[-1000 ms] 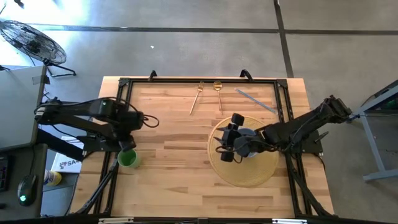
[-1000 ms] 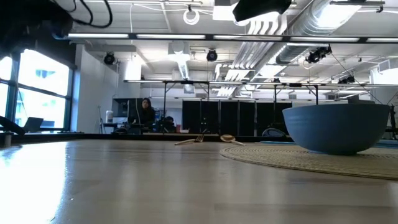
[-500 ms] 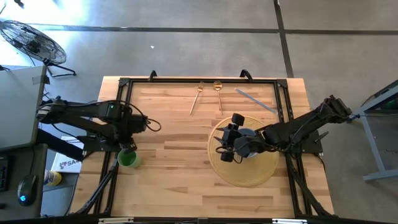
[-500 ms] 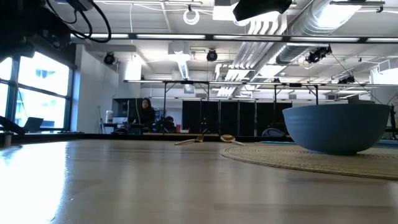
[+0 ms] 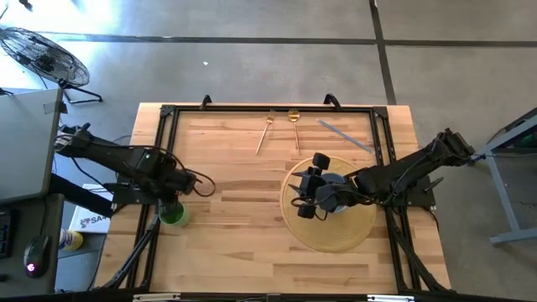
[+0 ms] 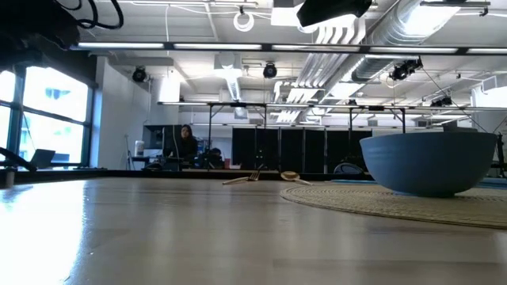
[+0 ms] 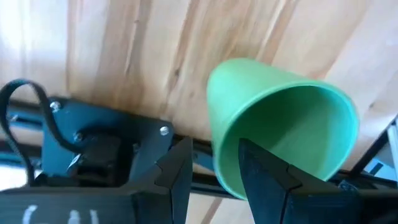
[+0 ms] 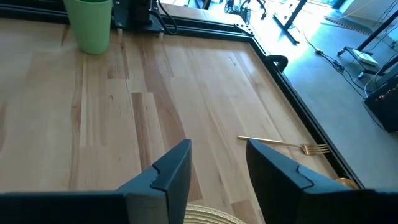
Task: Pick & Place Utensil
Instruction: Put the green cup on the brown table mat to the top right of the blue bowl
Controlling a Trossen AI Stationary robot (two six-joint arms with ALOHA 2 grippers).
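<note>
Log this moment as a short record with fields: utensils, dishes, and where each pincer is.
utensils: gold fork and gold spoon side by side near the table's far edge; a blue straw to their right
dishes: blue bowl on a round woven mat; green cup near the left edge
left pincer: open, over the cup, one finger at its rim
right pincer: open, empty, above the mat
utensil picked: none yet

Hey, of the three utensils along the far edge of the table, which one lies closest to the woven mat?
The gold spoon: its handle end comes closest to the round woven mat, lying between the gold fork and the blue straw.
</note>
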